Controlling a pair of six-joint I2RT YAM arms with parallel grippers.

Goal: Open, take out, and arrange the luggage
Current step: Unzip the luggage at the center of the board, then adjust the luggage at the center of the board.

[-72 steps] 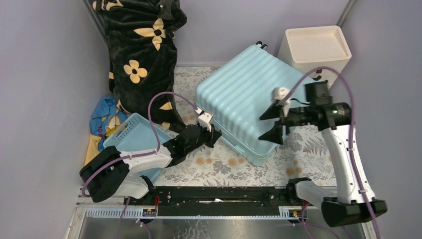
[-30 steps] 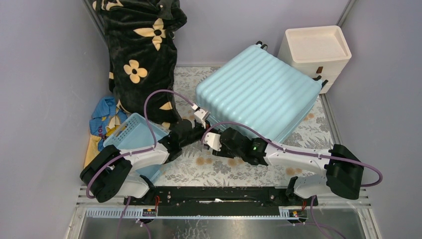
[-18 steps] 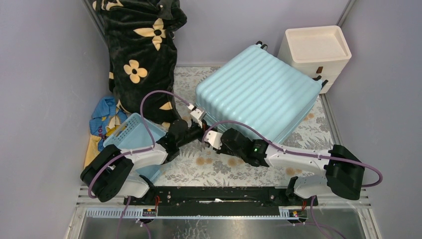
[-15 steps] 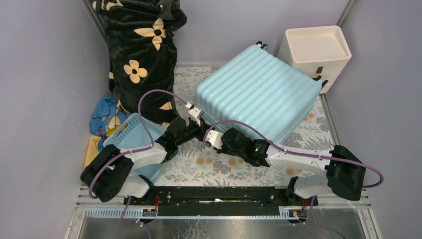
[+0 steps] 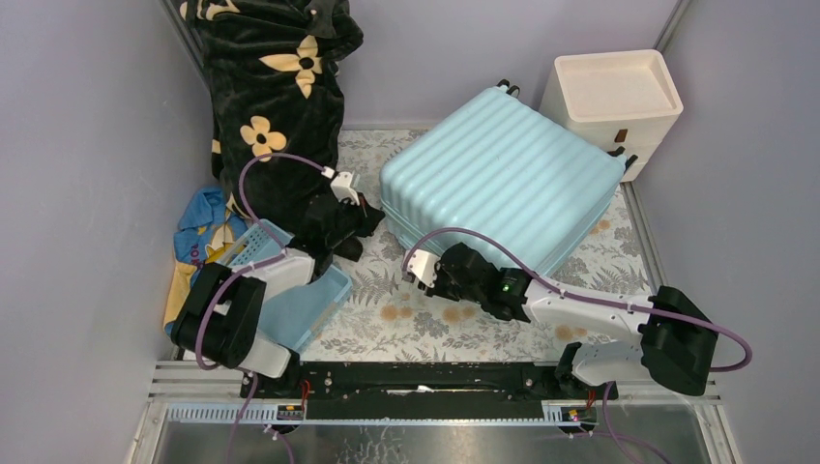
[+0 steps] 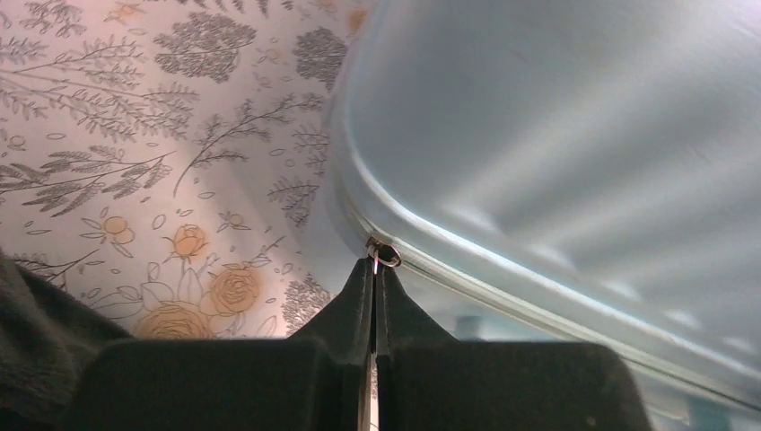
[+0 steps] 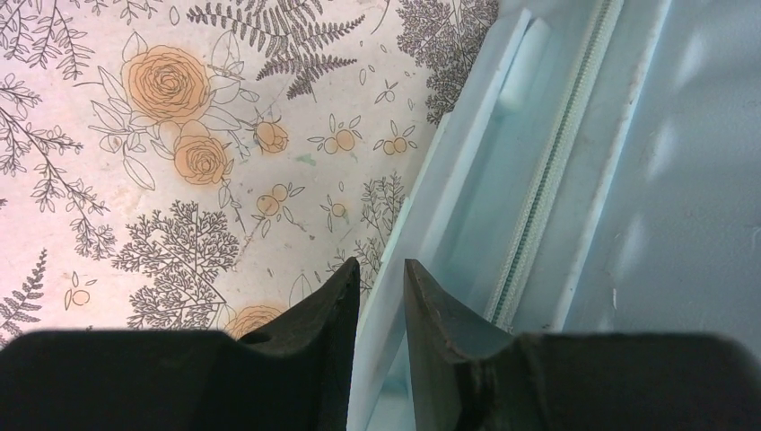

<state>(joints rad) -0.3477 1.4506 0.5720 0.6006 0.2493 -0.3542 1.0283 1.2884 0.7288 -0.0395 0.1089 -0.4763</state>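
The flower-patterned counter before me carries the pale blue suitcase at centre, a basket on my left, drawer unit and blanket at back.

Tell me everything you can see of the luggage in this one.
The luggage is a pale aqua hard-shell suitcase with a ribbed, glossy plastic-looking shell and small black wheels at its far end. It lies flat and skewed on the floral surface, lid down. The left pincer is shut on the zipper pull at its left corner; the right pincer grips its near-side carry handle.
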